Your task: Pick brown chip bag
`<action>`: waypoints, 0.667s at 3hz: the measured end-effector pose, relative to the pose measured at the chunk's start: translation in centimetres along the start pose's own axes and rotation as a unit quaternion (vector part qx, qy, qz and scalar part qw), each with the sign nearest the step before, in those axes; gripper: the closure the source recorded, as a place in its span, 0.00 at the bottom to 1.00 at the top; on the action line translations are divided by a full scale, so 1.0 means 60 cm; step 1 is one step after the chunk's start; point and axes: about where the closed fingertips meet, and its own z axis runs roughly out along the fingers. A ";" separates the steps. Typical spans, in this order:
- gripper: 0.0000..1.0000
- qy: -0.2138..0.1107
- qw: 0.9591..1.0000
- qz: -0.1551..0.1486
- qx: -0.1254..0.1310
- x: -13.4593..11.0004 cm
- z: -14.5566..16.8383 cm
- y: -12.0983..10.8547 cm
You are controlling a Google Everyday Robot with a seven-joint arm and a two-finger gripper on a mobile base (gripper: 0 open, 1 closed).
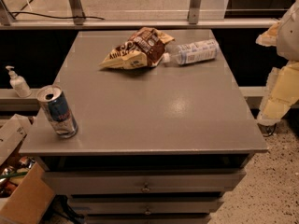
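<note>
Tool (274, 104) is at the right edge of view, off the bench (154, 115) side and well apart from all items. Open or closed: cannot tell. Brown chip bag (136, 48) lies flat far-centre on the bench, its right end just beside the cap of the clear bottle (192, 52). Can (57, 111) stands near-left. Step looks like pre-reach. Next move likely calls for reaching far-left and descending on the bag's middle, clear of the bottle.

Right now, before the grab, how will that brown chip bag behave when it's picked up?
The brown chip bag looks crinkled and puffy, so probably light and floppy. Its smooth film may slip. Lying flat, it should not roll, unlike the bottle beside it. The gripper sits at the right edge, off the table.
</note>
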 end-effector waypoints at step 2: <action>0.00 0.000 1.000 0.000 0.000 0.000 0.000 0.000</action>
